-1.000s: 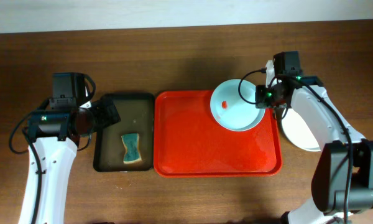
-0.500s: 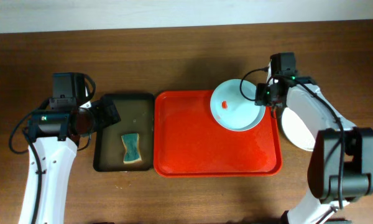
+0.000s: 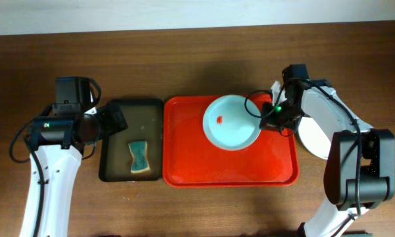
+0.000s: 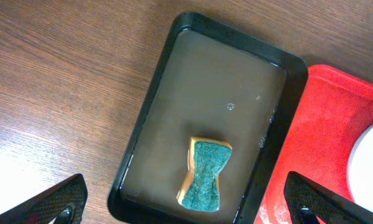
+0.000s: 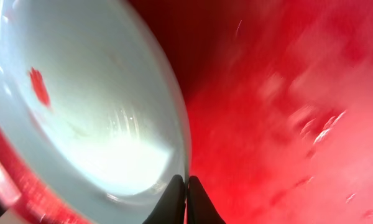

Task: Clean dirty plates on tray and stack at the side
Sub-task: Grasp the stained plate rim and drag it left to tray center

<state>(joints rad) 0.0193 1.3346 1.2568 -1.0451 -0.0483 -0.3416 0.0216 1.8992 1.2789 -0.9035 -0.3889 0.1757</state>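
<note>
Brown wooden tabletop (image 3: 184, 52) fills the background under both arms. Closest to the right wrist camera, the right gripper (image 5: 186, 186) has its two fingers pressed tight together at the edge of a round, shallow, pale mint-white plate (image 5: 81, 124), and they appear to pinch its thin rim. A small red smear (image 5: 40, 87) sits on the plate's face, ahead of the fingertips and to their left.

Beneath the gripper lies the large red rectangular plastic tray (image 3: 197, 164). A second ago the plate overhung the tray's far right corner. Now it lies further in, left of the gripper and still overlapping the far rim. It has been drawn toward the middle of the tray, probably into reach for wiping; the smear shows it is not yet clean.

The overhead view hides the pinch under the arm, which only the wrist view shows. It alone shows another pale plate (image 3: 313, 141) on the table just outside the tray, to the right of the gripper and partly under the arm; whether more lie beneath it cannot be told.

Well away to the left, a narrow dark green-black tray (image 4: 224, 74) holds a teal and yellow sponge (image 4: 205, 174). The left gripper (image 4: 186, 208) hovers over it with jaws spread wide, holding nothing and unmoved.
</note>
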